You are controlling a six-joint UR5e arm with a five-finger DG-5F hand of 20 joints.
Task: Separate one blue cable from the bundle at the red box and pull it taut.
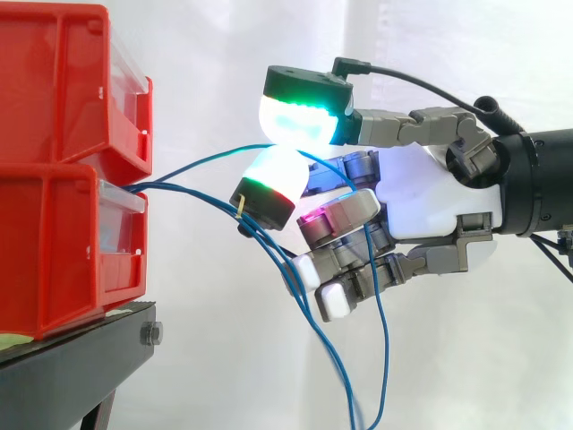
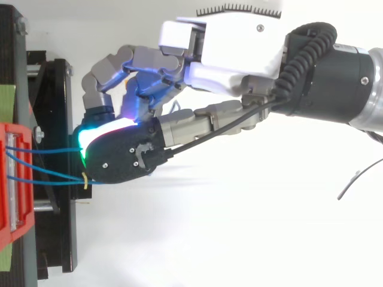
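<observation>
Side view: a blue cable (image 1: 192,163) is pinched between the robot hand's (image 1: 421,193) pads (image 1: 295,121) beside the red box (image 1: 54,242); other strands (image 1: 269,244), draped against lower fingers (image 1: 349,219), could be dragged along.

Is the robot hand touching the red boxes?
No, in the side view open space separates the robot hand from the red boxes, with only blue cables reaching across, one of them pinched between its pads.

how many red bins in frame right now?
2, stacked at the left on the black stand: the upper bin sits on the lower bin. Others past the left edge may be hidden.
</observation>
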